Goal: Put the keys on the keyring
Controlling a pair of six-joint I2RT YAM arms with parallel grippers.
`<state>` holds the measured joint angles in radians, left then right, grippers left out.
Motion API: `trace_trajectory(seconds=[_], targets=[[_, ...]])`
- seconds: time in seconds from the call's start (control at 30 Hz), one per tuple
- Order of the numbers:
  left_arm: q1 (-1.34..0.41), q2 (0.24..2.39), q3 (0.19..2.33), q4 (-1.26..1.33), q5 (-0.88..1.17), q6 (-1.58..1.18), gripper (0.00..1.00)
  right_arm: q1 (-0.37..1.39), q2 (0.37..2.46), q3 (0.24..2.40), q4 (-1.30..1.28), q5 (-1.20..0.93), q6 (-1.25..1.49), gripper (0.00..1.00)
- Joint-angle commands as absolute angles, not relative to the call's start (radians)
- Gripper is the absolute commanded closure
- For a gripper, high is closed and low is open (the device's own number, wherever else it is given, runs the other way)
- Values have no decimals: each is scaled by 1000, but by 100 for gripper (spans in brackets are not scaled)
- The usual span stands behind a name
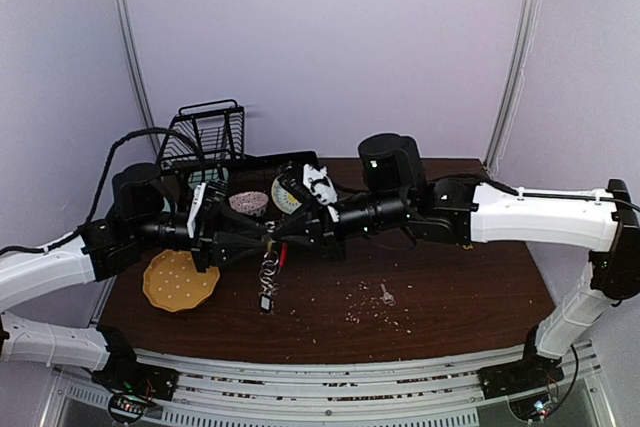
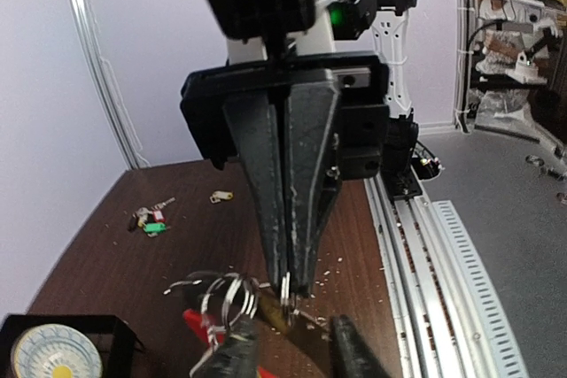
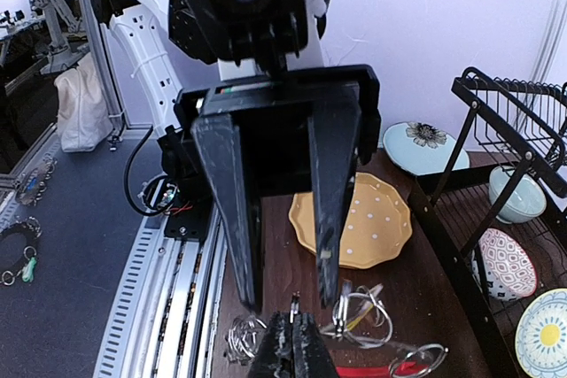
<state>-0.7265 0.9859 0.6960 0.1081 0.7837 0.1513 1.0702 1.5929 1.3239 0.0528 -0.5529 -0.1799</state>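
Jaws of the left gripper stand wide apart. I see nothing pinched between them, though rings of the keyring lie close by one finger. In the top view the keyring, with its red clip, trails down at frame centre, just below where both grippers meet nose to nose. Jaws of the right gripper are pressed together on a small ring of that bunch. Right of centre, the keys lie loose on the tabletop, well apart from the keyring.
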Motion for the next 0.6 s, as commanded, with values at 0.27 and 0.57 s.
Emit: trace_trajectory(seconds=[0.27,0.57], targets=[[-731,919,688,213,811,150,60,1025,1365,929,726,-838,-140,100],[-730,938,686,209,801,149,60,1029,1351,807,1027,-1021,-296,100]])
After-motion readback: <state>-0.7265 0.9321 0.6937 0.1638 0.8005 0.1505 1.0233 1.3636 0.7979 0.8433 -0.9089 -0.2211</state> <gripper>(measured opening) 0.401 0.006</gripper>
